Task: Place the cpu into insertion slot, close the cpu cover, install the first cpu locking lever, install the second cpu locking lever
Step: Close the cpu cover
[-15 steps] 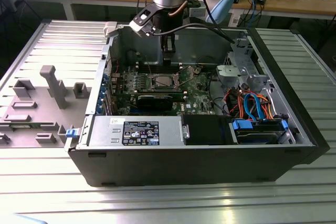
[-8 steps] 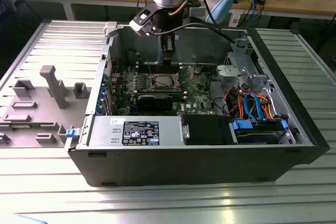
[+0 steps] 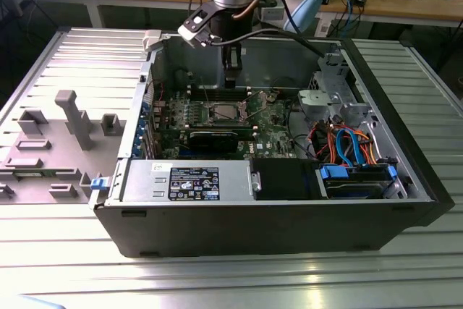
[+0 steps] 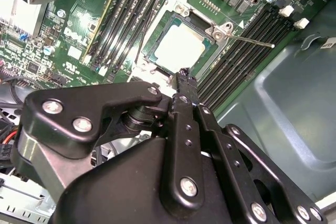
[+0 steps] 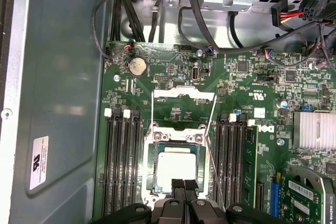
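Observation:
The cpu (image 5: 176, 165) (image 4: 178, 46), a pale square chip, lies flat in the insertion slot (image 5: 152, 167) (image 3: 221, 111) on the green motherboard. The cpu cover (image 5: 183, 96) is swung open, its silver frame lying back beyond the socket. Two thin wire locking levers (image 5: 212, 145) (image 4: 253, 41) stand unlatched beside the socket. My gripper (image 5: 183, 186) (image 4: 184, 73) (image 3: 230, 70) hangs above the socket's edge, its black fingertips pressed together with nothing between them. It touches neither the chip nor the cover.
Black memory slots (image 5: 122, 161) flank the socket on both sides. A long black expansion card (image 3: 213, 137), a finned heatsink (image 5: 314, 129) and bundled cables (image 3: 347, 142) lie nearby. The case's metal wall (image 5: 63, 103) rises close beside the board. A grey fixture tray (image 3: 51, 142) sits at the exterior view's left.

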`<move>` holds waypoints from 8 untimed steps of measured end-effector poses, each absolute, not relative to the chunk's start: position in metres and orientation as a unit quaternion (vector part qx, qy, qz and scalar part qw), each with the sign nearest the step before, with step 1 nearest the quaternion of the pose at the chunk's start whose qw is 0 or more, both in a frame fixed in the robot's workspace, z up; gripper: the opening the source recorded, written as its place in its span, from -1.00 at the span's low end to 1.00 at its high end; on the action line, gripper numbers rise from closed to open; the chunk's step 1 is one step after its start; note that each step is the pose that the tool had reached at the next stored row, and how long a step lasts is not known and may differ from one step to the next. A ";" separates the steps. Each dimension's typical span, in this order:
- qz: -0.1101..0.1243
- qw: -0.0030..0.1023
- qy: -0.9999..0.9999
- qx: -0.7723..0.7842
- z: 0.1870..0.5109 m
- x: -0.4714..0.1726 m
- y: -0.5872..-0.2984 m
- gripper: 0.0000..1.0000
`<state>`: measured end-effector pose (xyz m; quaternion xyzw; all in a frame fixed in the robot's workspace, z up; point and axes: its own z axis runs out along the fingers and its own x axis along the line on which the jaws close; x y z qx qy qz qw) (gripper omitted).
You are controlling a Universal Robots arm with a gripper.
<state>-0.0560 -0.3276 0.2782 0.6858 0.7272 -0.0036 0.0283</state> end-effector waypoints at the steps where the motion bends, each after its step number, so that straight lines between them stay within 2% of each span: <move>1: -0.004 0.028 0.727 0.686 0.281 -0.056 -0.328 -0.79; 8: -0.004 0.028 0.727 0.686 0.283 -0.056 -0.328 -0.79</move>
